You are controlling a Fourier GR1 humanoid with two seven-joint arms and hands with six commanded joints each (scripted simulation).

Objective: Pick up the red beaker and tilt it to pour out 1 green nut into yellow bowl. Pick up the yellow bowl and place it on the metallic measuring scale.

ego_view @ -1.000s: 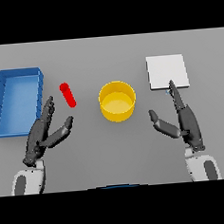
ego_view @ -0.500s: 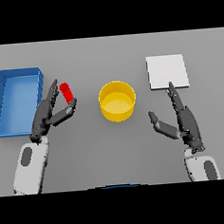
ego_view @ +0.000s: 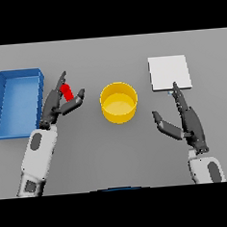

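A small red beaker [ego_view: 67,92] stands upright on the grey table left of centre. My left hand [ego_view: 53,106] has its straight fingers along the beaker's left side and its thumb reaching round the right side; the fingers are not closed on it. The yellow bowl [ego_view: 119,102] stands in the middle of the table, apart from both hands. The metallic measuring scale [ego_view: 168,73] is a flat pale square at the back right. My right hand [ego_view: 186,121] hovers open just below the scale, fingers pointing toward it.
A blue tray [ego_view: 17,102] with raised walls sits at the far left, right beside my left hand and forearm.
My left hand has moved forward and up the table until its fingers and thumb flank the red beaker. The right hand has not moved.
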